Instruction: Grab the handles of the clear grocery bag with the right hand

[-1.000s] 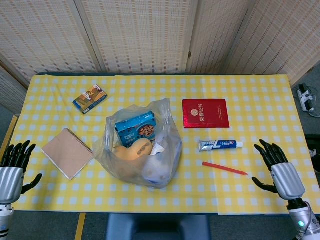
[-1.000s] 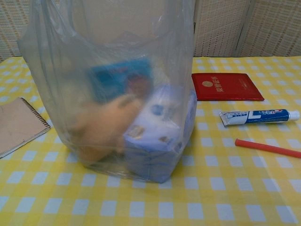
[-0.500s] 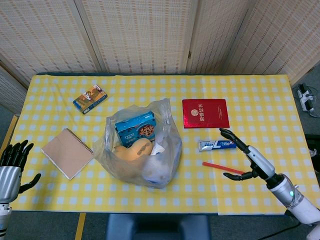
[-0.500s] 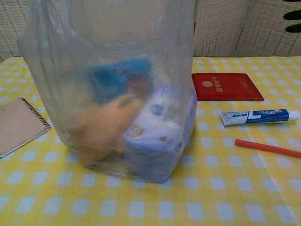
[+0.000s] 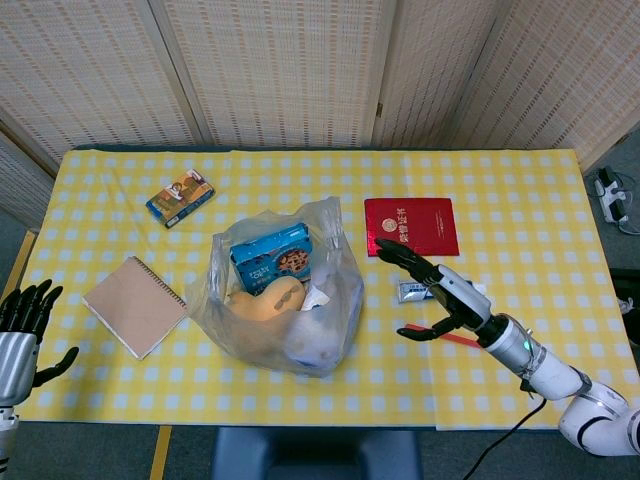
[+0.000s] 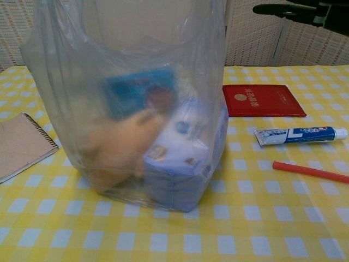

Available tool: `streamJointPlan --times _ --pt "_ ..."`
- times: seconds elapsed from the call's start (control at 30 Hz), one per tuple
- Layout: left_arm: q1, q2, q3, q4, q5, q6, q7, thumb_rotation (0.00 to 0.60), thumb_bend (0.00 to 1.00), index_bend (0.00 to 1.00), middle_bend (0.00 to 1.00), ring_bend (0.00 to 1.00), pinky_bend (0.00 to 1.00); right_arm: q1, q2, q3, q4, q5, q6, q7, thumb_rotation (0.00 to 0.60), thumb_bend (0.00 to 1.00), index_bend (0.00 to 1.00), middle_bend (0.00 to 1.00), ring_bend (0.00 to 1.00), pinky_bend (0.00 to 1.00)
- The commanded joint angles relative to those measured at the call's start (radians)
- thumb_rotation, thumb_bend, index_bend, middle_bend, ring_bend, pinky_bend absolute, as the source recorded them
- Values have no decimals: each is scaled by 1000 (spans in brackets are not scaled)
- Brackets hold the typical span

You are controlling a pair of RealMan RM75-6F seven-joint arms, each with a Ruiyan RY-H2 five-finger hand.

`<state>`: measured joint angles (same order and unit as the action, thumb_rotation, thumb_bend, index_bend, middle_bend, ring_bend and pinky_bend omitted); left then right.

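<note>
Within a second the right hand [image 5: 432, 291], fingers spread and empty, had swung in from the table's [image 5: 520, 200] right edge toward the clear bag [image 5: 285, 290] standing mid-table near the front edge, its handles apparently still untouched.

Table [image 5: 520, 190] covered in yellow checked cloth, clear grocery bag [image 5: 285, 300] at centre, notebook [image 5: 134, 304] at left, small box [image 5: 180, 197] upper left, red booklet [image 5: 411, 226], toothpaste tube [image 6: 300, 135] and red stick [image 6: 310, 171] at right

My right robot hand [image 5: 435, 290] hangs spread over the toothpaste [image 5: 412, 291], just right of the clear grocery bag [image 5: 285, 290] mid-desk.
</note>
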<state>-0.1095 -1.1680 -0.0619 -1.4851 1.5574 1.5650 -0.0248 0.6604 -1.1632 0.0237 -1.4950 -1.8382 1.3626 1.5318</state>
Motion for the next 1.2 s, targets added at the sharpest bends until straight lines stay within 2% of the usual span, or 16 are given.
streamJointPlan --times 0.03,0.37,0.67,0.97,1.2 --pt "-1 1 1 0 0 -3 -5 600 276 0 74 47 0 37 -32 9 19 17 -16 63 600 258 0 0 41 0" --pt "0 15 2 1 -5 -9 -38 600 276 0 75 49 0 101 -93 -1 67 35 -49 163 600 259 0 28 76 0" --pt "0 21 5 2 -3 -12 -55 600 277 17 74 56 0 156 -113 -10 62 43 -89 209 600 259 0 28 76 0" --pt "1 29 12 1 10 -9 -78 600 278 10 74 56 0 209 -129 3 45 92 -171 172 600 259 0 29 71 0" --pt "6 32 12 2 13 2 -85 600 277 7 74 56 0 230 -112 7 12 74 -147 201 600 258 0 28 72 0"
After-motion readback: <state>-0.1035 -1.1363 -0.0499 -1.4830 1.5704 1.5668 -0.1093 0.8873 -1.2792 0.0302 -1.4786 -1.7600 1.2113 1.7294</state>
